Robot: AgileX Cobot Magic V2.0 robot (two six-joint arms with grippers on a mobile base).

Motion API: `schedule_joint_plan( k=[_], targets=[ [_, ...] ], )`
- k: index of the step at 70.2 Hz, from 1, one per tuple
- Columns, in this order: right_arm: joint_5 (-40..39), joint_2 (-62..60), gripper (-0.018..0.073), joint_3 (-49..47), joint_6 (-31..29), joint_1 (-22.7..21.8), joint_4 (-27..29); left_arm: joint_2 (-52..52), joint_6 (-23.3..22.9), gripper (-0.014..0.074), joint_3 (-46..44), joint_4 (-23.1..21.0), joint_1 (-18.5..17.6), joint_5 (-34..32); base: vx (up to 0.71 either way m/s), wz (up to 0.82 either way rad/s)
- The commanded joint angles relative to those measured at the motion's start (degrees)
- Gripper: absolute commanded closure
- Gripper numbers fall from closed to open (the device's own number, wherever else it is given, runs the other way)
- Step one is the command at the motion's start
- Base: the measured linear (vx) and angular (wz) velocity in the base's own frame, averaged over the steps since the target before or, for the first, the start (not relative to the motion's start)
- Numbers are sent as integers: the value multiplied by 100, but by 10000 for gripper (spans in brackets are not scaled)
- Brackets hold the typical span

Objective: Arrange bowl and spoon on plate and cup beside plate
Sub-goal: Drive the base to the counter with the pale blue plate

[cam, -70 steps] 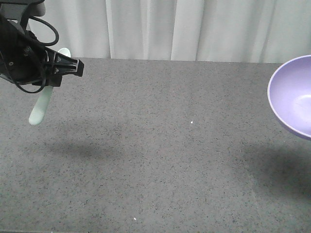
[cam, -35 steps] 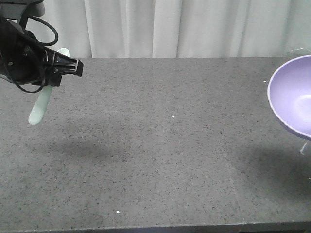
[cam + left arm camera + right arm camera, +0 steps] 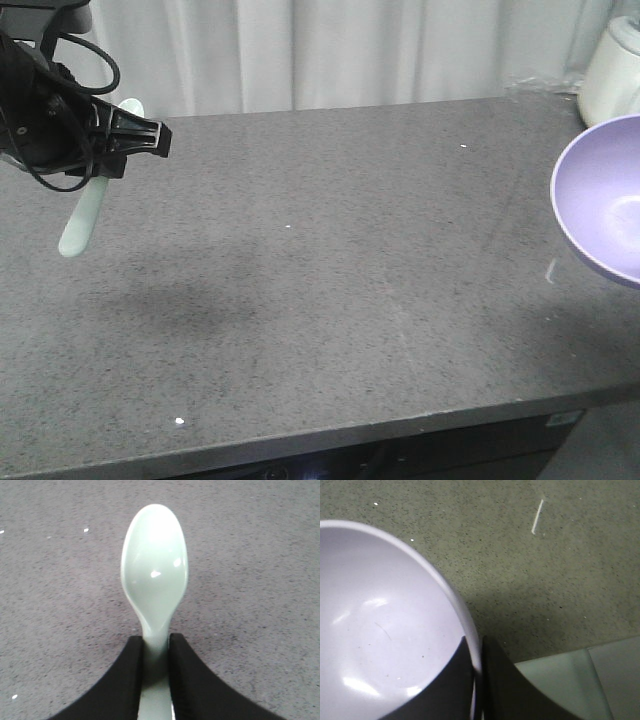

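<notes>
Held in the air at the far left, the pale green spoon [image 3: 82,218] slants with its head down and its handle up. My left gripper [image 3: 112,150] is shut on the handle. In the left wrist view the spoon [image 3: 154,575] sticks out past the black fingers [image 3: 125,680], and the gripper [image 3: 155,645] pinches its neck. The lavender bowl [image 3: 605,200] hangs tilted at the right edge. My right gripper [image 3: 479,652] is shut on the bowl's [image 3: 375,625] rim, one finger inside and one outside. Plate and cup are out of view.
A grey speckled countertop [image 3: 330,280] lies below both arms, its front edge near the bottom of the front view. A white appliance [image 3: 612,70] stands at the back right corner. White curtains hang behind. A grey cabinet front shows below the table edge.
The table and curtain have slid leftward in the front view, bringing in the table's front edge and the white appliance. Both grippers keep their places in the frame and their holds.
</notes>
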Motion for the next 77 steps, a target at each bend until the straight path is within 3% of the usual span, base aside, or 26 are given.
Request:
schedule_joint_plan(
  k=[1, 77],
  targets=[
    [-297, -95, 566, -161, -17, -9, -62, -220, -18, 603, -146, 59, -24, -263, -5, -27],
    [-292, -95, 566, -161, -17, -9, -62, -220, -18, 603, -146, 59, -24, -263, -7, -40]
  ],
)
